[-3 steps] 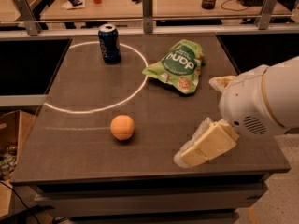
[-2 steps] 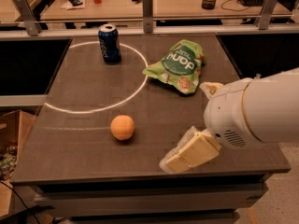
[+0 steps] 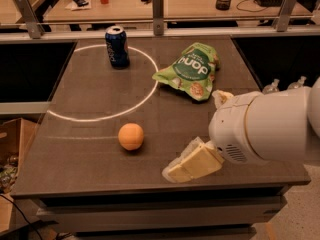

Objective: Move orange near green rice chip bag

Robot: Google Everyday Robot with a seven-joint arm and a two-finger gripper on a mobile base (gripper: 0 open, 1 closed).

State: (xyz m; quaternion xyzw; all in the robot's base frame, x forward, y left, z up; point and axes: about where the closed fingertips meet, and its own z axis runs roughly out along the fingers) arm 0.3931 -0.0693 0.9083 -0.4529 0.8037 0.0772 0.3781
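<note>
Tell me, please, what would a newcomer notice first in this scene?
The big white robot arm on the right catches the eye first, with its pale end effector low over the front part of the dark table. To its left, apart from it, lies the orange. Farther back lies the green rice chip bag, and to the bag's left a blue soda can stands upright.

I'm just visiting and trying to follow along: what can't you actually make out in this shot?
All in the camera view:
- The arm behind the open gripper, right of the orange, runs off the right edge.
- The arm hides part of the table.
- The green rice chip bag hides its own underside.
- The soda can label is too small to read.
</note>
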